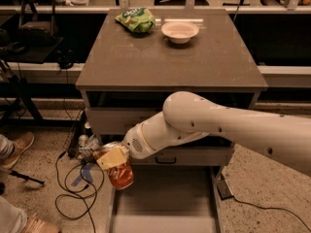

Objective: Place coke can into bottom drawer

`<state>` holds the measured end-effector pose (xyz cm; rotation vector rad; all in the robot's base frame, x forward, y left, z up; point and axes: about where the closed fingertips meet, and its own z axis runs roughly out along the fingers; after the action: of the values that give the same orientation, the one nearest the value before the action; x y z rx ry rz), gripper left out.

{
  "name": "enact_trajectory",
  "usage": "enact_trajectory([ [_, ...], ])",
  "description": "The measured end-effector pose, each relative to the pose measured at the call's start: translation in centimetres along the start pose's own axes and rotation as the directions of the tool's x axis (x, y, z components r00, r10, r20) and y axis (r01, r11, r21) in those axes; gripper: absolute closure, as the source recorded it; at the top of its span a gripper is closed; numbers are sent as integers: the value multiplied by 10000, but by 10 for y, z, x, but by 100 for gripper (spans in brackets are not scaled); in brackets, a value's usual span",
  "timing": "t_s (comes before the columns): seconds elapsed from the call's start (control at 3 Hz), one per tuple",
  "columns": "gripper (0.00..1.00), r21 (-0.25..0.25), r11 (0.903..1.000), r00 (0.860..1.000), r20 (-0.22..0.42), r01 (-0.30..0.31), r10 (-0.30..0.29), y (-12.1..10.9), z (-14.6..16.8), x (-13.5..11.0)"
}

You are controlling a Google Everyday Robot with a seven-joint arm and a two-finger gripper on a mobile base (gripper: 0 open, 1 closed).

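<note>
My gripper is shut on the red coke can and holds it in the air at the left front of the grey cabinet, over the left rail of the open bottom drawer. The can hangs below the yellowish fingers, slightly tilted. The drawer is pulled out; its flat grey floor shows below and to the right of the can. My white arm crosses in front of the upper drawers and hides most of their fronts.
On the cabinet top sit a green chip bag and a white bowl at the back. Cables and small items lie on the floor to the left. A person's shoes are at the far left.
</note>
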<state>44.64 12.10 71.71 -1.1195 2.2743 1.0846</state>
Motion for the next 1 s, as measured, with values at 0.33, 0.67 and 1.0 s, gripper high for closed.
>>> enact_trajectory([
  [0.33,100,649,9856,9850,-640,-1564,1605,-42,48,61],
  [0.67,100,1121,9438,9428,-892,-3108,3211,-89,101,130],
  [1.0,100,1668,8856,8879,-891,-4334,4513,-141,149,191],
])
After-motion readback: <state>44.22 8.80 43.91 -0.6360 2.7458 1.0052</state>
